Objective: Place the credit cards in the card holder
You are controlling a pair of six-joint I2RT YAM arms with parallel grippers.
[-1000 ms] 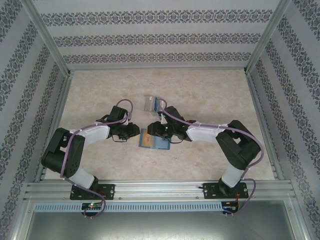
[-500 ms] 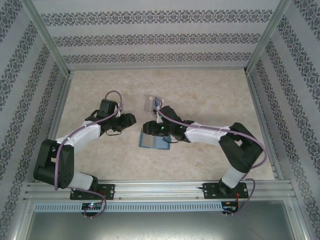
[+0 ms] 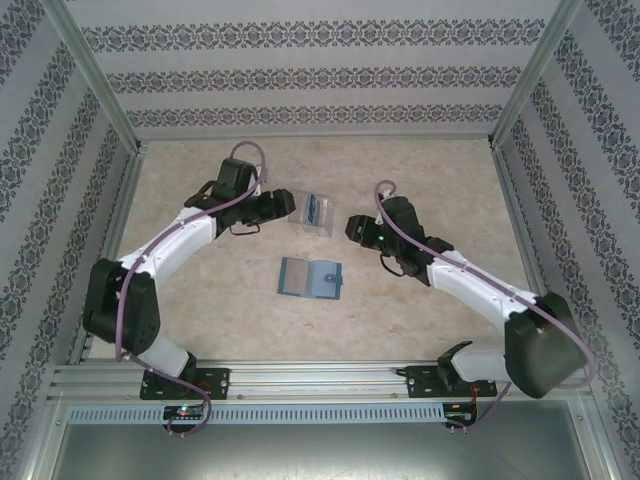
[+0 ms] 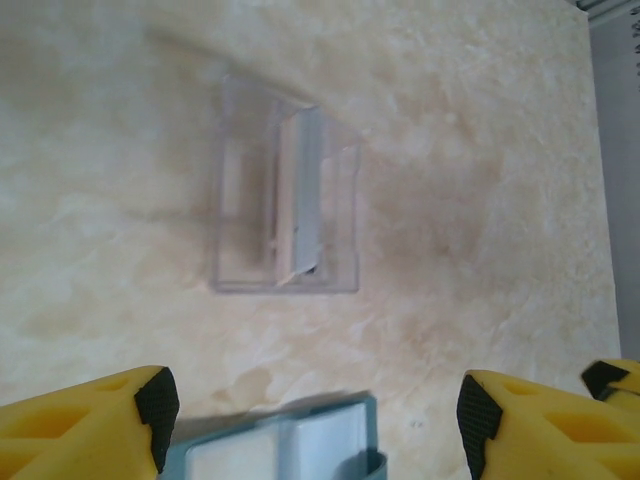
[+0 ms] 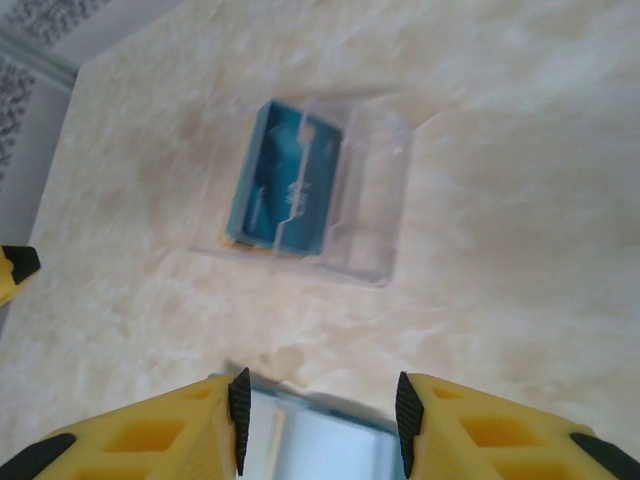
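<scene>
The clear see-through plastic card holder point(image 3: 311, 213) stands on the marbled beige worktop point(image 3: 420, 300) between the two arms. A blue credit card point(image 5: 288, 183) sits inside it, and a sliver of what looks like the orange-tan card point(image 5: 248, 244) shows beneath its lower edge. So the task looks close to done.

The left end effector point(image 4: 315, 415) is spread wide and holds nothing. The right end effector point(image 5: 320, 410) is partly open and also empty. The blue-grey folding wallet point(image 3: 309, 279) lies flat nearer the arm bases, apart from both.

The main risk is the crowding. Each end effector hovers just beside the holder, one on either flank. The holder is probably light, so a sideways swing while pulling away could clip its raised edge and tip or skid it, spilling the cards. A low retreat might also snag the wallet.
</scene>
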